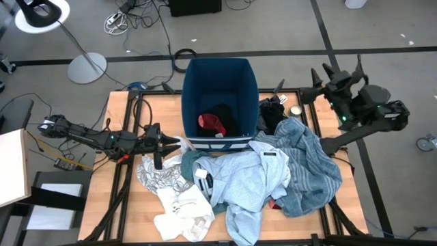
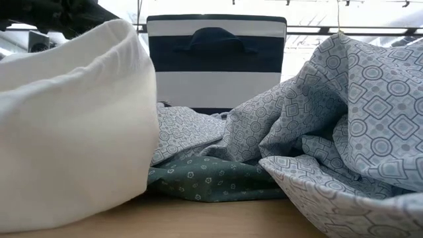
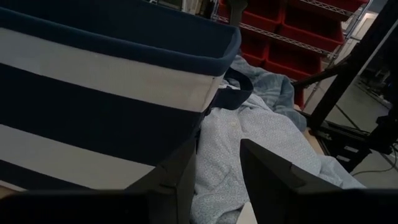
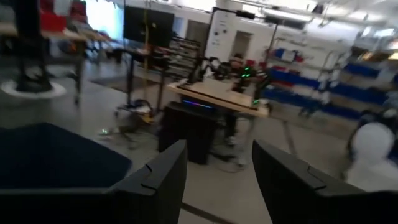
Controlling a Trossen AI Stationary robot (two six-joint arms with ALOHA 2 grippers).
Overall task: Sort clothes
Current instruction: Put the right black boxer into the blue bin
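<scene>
The clothes lie in a heap on the bench (image 1: 116, 205) in front of the dark blue bin (image 1: 220, 75); a light blue shirt (image 1: 246, 181) is on top, with a teal striped cloth (image 1: 311, 171) beside it and a white garment (image 1: 181, 215) near the front edge; a small red piece (image 1: 212, 124) and something black, maybe another garment, sit inside the bin; the left pincer (image 1: 162, 143) is just beside the bin's front corner, fingers apart and holding nothing; the right pincer (image 4: 217, 180) is up high past the bench's far right corner, fingers apart, empty.
</scene>
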